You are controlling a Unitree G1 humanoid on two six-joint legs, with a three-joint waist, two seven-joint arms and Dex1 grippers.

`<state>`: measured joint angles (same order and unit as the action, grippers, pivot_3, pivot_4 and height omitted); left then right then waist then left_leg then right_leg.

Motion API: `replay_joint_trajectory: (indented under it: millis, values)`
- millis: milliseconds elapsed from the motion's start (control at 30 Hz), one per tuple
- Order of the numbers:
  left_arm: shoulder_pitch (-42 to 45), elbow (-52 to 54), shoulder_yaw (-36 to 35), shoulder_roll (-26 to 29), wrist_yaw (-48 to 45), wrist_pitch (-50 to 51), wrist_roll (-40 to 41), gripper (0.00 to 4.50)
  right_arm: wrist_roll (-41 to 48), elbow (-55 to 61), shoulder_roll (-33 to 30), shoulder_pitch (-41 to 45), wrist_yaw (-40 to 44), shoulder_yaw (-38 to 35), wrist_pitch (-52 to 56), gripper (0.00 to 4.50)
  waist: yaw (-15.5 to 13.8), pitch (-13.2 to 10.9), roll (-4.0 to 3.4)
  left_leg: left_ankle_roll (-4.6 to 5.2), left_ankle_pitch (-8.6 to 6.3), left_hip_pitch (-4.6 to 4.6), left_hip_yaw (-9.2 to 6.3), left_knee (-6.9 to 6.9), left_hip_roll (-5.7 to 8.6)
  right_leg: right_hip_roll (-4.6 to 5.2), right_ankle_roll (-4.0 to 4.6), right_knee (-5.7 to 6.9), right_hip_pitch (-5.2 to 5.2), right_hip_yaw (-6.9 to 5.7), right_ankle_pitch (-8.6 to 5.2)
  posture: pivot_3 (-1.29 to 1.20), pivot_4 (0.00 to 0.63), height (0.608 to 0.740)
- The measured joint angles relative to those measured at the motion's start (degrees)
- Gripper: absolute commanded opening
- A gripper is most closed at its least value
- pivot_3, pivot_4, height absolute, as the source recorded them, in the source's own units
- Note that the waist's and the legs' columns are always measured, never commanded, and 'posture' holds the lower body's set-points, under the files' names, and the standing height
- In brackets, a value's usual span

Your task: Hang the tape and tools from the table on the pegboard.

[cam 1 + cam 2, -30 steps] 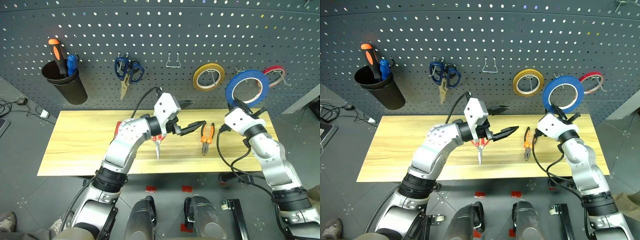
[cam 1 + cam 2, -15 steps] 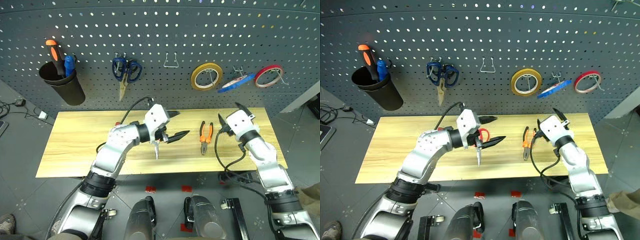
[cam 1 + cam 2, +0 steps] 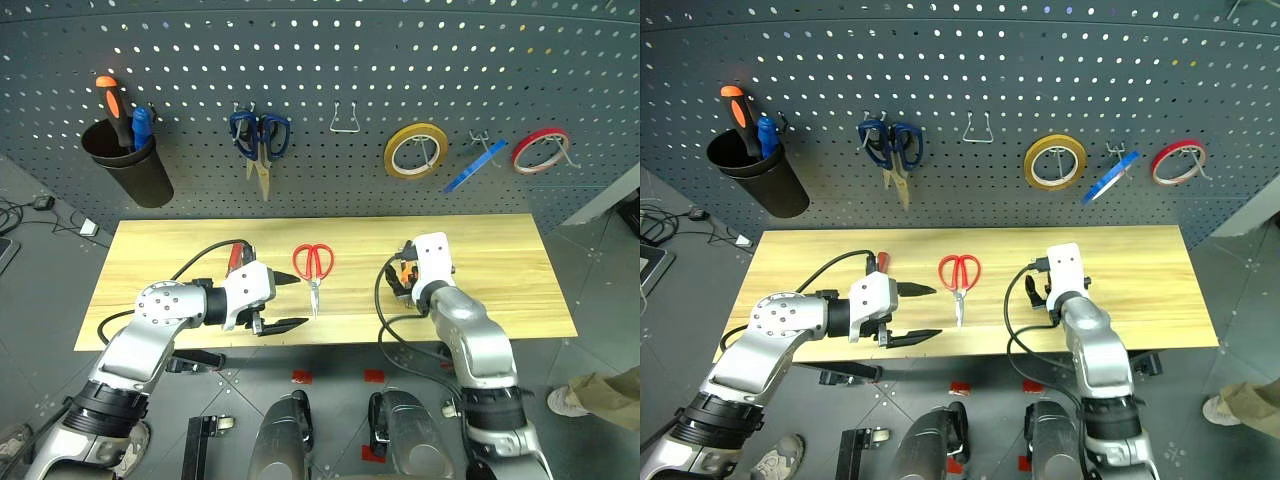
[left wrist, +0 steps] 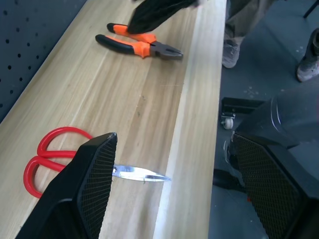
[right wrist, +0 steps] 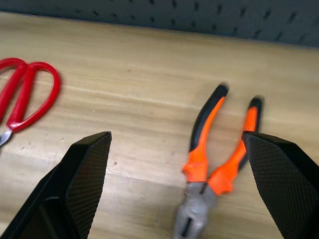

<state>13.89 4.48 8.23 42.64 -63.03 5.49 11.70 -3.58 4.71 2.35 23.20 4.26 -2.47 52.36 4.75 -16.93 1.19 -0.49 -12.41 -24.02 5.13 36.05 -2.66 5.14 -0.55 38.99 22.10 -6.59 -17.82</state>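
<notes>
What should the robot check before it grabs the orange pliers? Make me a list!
1. Right end effector open: ok, its two fingers stand wide apart.
2. Pliers lined up: ok, they lie flat on the table between the right fingers in the right wrist view.
3. Nothing in the way: ok, the red scissors lie apart from the pliers.
4. Left end effector out of the way: ok, it is open near the table's front edge, holding nothing.
5. Blue tape already hung: ok, it is on a pegboard hook.
6. Free hook for the pliers: ok, the wire hook is bare.
</notes>
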Motion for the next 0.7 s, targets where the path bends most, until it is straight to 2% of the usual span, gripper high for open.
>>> replay_joint_trajectory:
  millis: [200,600,700]
  values:
    - [-0.2,1.8,0.1,-0.1,0.3,0.1,-0.5,3.88,0.3,-13.2,0.9,7.2,-7.0,-5.4,0.3,4.47,0.3,0.0,-0.03,-0.01,0.01,-0.27,0.15,0.00,-0.01,-0.01,0.00,-0.08,0.22,0.06,-0.01,-0.20,0.328,0.740]
    - [-0.2,2.4,0.4,-0.3,1.1,0.4,-0.6,3.88,3.5,-28.2,1.0,14.7,-9.8,-8.9,-2.2,4.47,0.3,-0.1,-0.06,0.00,0.00,-0.27,0.17,0.00,-0.04,-0.05,-0.01,-0.04,0.24,0.10,-0.01,-0.18,0.326,0.740]
    - [0.1,2.4,0.4,-0.6,1.2,0.5,-0.6,3.88,3.7,-30.7,-0.1,15.5,-9.7,-8.6,-4.6,3.86,0.3,-0.1,-0.06,0.00,0.00,-0.27,0.17,0.00,-0.04,-0.05,-0.01,-0.04,0.24,0.10,-0.01,-0.19,0.322,0.740]
